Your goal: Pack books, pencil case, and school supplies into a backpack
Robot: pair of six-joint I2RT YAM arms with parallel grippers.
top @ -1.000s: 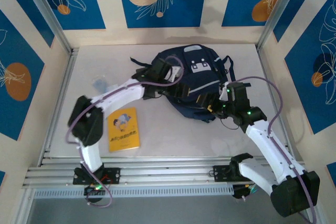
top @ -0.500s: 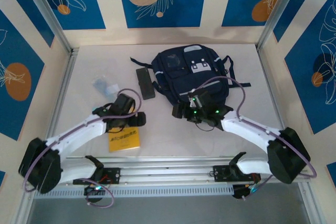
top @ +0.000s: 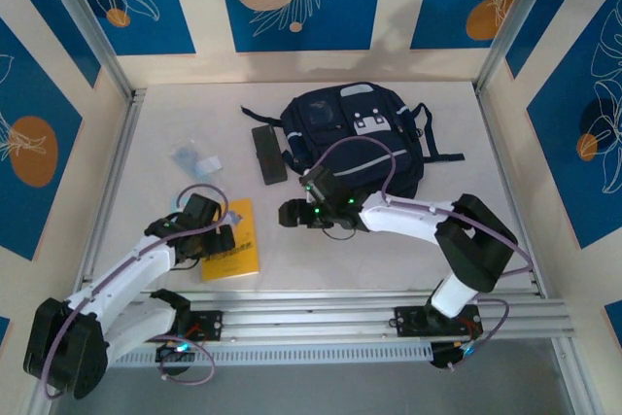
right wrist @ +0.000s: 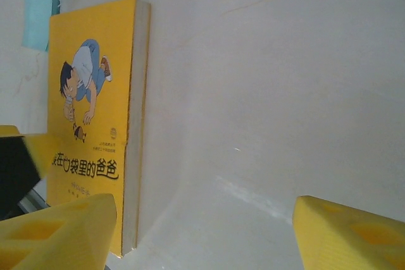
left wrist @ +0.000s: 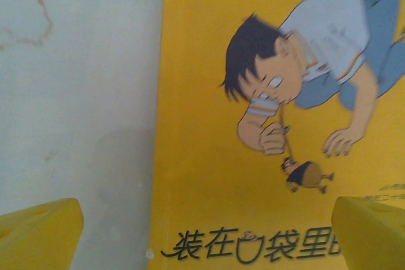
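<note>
Left arm (top: pixel 126 274) lies low toward 1 o'clock, left jaws wide and empty over the yellow book (top: pixel 238 252) at 8 o'clock on the tabletop (top: pixel 330 264); right arm (top: pixel 413 214) folds toward 9 o'clock, right jaws parted, empty

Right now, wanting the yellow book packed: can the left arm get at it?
Probably yes: the left fingers stand open close above the yellow book, straddling one edge, with nothing between.

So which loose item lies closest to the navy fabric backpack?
The slim dark oblong pencil case, beside it; the yellow softcover book and light-blue pad lie farther off.
</note>
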